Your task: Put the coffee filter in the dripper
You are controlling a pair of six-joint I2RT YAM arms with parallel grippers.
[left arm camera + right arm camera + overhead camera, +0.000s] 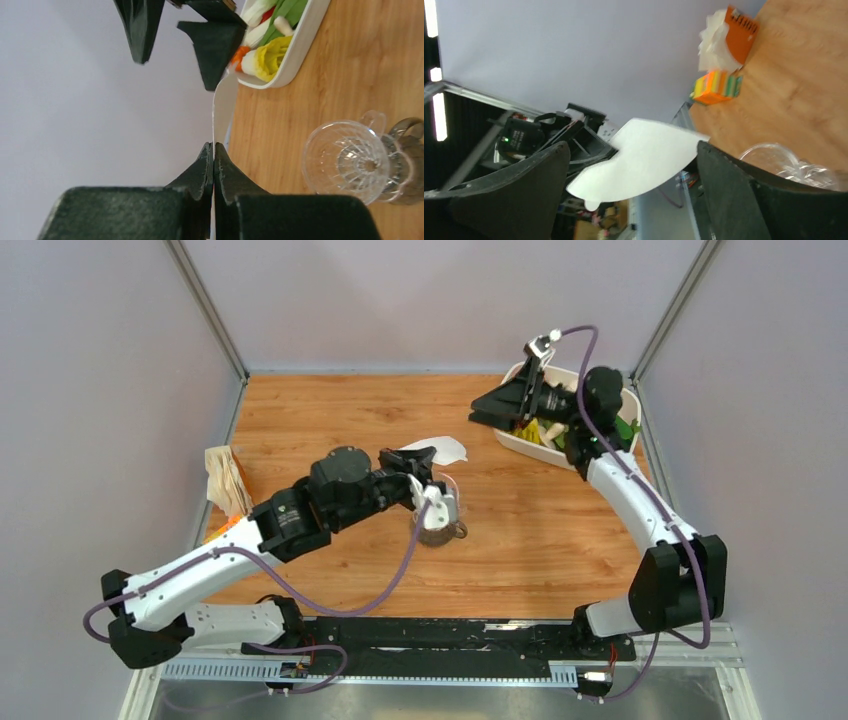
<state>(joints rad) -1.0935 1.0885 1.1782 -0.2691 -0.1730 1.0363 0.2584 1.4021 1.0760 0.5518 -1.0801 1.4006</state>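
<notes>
White fan-shaped paper coffee filter (639, 160) is being pinched at one edge by the left claw (213, 150), which is pressed together on it. It is being held in the air near the clear ribbed funnel-shaped dripper (347, 162), probably for lowering in. The right claw (176, 70) is being held spread close to the sheet without touching it, perhaps to open it. Only the paper's edge is being shown by the left wrist view, while its flat face is being shown by the right wrist view.
</notes>
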